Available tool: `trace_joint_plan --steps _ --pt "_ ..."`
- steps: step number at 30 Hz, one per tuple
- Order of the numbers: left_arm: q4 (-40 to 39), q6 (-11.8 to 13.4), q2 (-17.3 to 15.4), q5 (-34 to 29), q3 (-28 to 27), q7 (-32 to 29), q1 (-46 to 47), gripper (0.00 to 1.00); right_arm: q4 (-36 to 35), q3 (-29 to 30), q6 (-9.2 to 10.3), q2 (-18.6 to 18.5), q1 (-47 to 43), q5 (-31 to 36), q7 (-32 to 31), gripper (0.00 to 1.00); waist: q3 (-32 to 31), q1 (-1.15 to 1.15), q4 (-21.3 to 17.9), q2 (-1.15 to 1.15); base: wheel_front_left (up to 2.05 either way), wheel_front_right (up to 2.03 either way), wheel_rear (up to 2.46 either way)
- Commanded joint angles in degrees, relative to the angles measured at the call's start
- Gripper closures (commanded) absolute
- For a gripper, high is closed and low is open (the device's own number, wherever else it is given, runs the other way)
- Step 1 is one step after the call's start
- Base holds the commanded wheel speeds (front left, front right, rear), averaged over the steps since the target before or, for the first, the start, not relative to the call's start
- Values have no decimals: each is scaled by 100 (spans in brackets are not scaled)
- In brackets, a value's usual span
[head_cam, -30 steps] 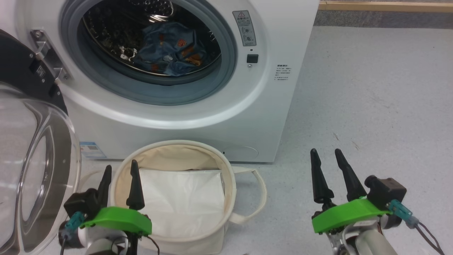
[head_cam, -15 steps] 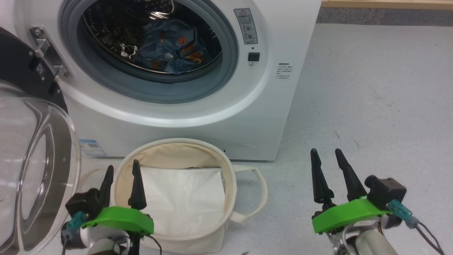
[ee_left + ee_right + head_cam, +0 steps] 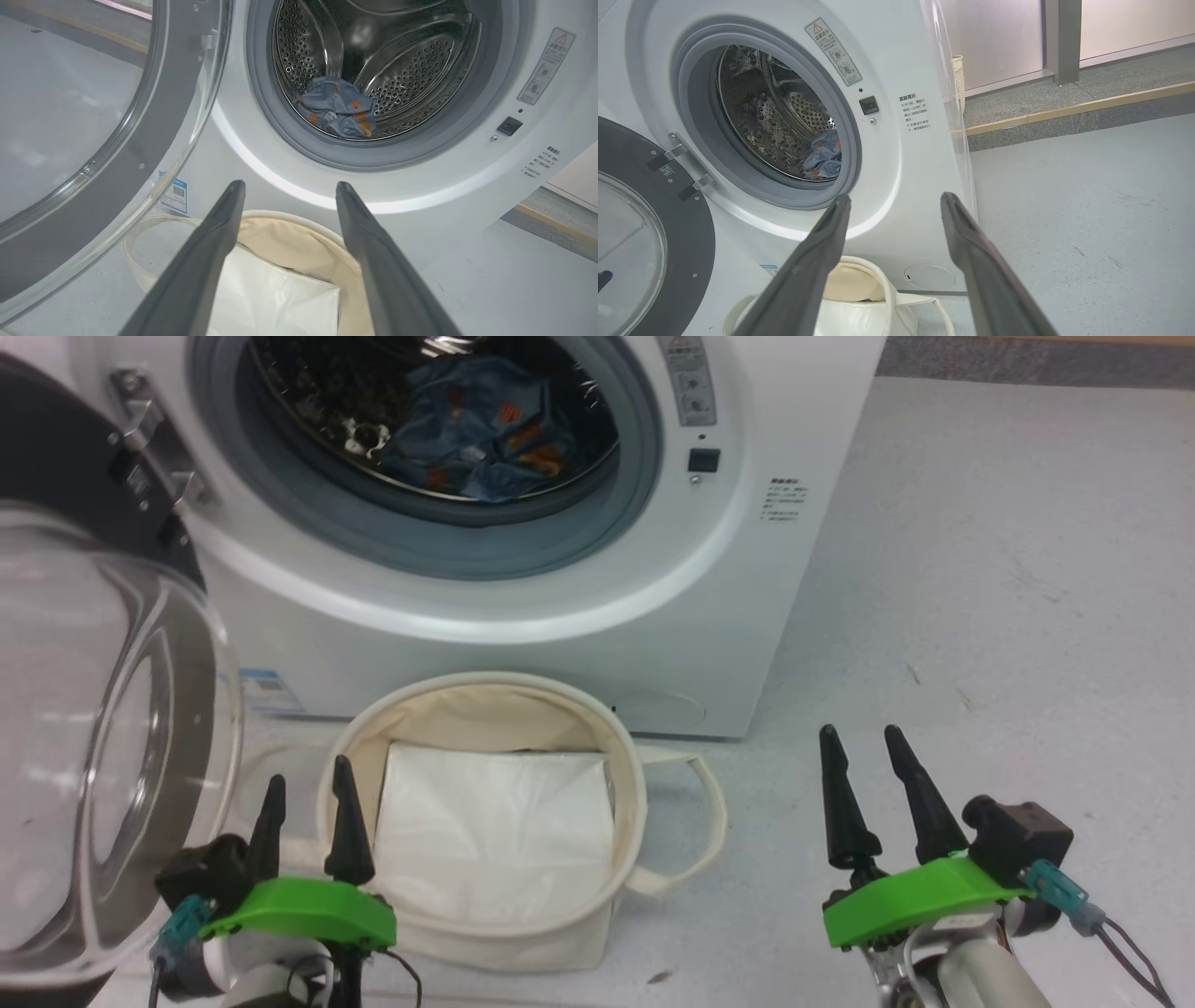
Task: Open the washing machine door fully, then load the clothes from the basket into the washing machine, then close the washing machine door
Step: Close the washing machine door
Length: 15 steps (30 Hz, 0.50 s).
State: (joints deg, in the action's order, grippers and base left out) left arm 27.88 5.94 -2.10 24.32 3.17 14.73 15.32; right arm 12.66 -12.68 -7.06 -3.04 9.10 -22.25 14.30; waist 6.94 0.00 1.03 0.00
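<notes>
Since the earlier head view, the whole picture has shifted: the camera has tipped down and to the left, so the washing machine [image 3: 579, 644] and the basket [image 3: 467, 714] now sit higher and further right in that view. Neither has changed place relative to the other. The left pincer [image 3: 307, 772] now stands at the basket's left rim instead of over its inside. The right pincer [image 3: 859, 737] keeps its position above the bare floor [image 3: 980, 616].

Both pincers are spread wide and carry nothing.

Status of the load: the clothes [image 3: 485, 439] lie inside the drum [image 3: 402, 60], low and toward the front. They form a crumpled heap of blue fabric with orange spots. The basket, on the floor directly before the machine, shows a flat white liner sheet [image 3: 495, 831] and no garment (its far corner is partly hidden).

Loading therefore appears complete. The washing machine door [image 3: 103, 709] stands swung wide on its left-hand hinges, glass bowl facing the robot, near the left pincer. Closing it is judged the remaining step.
</notes>
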Motion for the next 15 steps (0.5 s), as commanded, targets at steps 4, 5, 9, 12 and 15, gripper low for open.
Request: trace_joint_plan --steps 4,5,9,12,15 --pt "-185 79 -78 -198 -170 27 144 0 -135 -119 -43 16 136 1 70 0 -2 0 2 0 -234 164 71" --pt "-194 70 -78 -249 -156 27 146 0 -129 -121 -43 16 132 -3 70 0 -2 0 1 0 -231 189 42" --pt "-222 40 -78 -408 -106 27 138 0 -114 -130 -43 16 129 -25 70 0 0 0 -5 0 -181 171 9" --pt "-269 47 -78 -461 -108 27 134 0 -114 -143 -43 16 132 -33 70 0 9 0 -4 0 -128 128 0" --pt "-292 44 -78 -506 -97 27 131 0 -113 -138 -43 16 142 -32 70 0 27 0 7 0 -87 87 0"
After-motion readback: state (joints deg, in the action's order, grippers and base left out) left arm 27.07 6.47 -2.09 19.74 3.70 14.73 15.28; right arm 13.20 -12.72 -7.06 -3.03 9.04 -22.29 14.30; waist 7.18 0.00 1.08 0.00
